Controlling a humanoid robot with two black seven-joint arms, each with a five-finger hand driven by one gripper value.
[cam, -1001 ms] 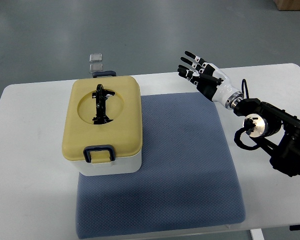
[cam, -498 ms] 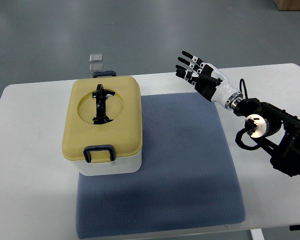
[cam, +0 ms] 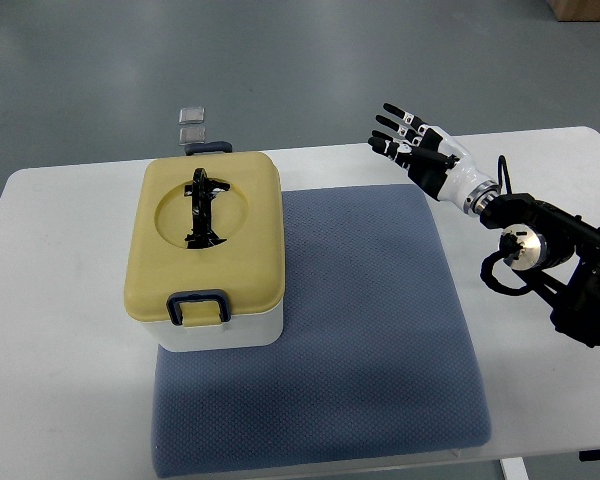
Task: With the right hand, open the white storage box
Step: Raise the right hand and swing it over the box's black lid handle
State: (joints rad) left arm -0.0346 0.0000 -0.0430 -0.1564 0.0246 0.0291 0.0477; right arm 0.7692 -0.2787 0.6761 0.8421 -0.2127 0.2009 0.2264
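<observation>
The white storage box (cam: 220, 328) stands on the left part of a blue mat (cam: 370, 330), its yellow lid (cam: 205, 240) down. A black handle (cam: 202, 208) lies folded in the lid's round recess, and blue latches sit at the front (cam: 200, 306) and back (cam: 209, 147). My right hand (cam: 417, 148) hovers over the table's far edge, well to the right of the box. Its fingers are spread and hold nothing. Its black arm (cam: 555, 260) comes in from the right edge.
The white table (cam: 60, 360) carries the mat and box. Two small clear squares (cam: 191, 124) lie on the grey floor beyond the table's far edge, behind the box.
My right hand first drifted slightly left toward the box, then pulled back to the right. The box has not moved.
</observation>
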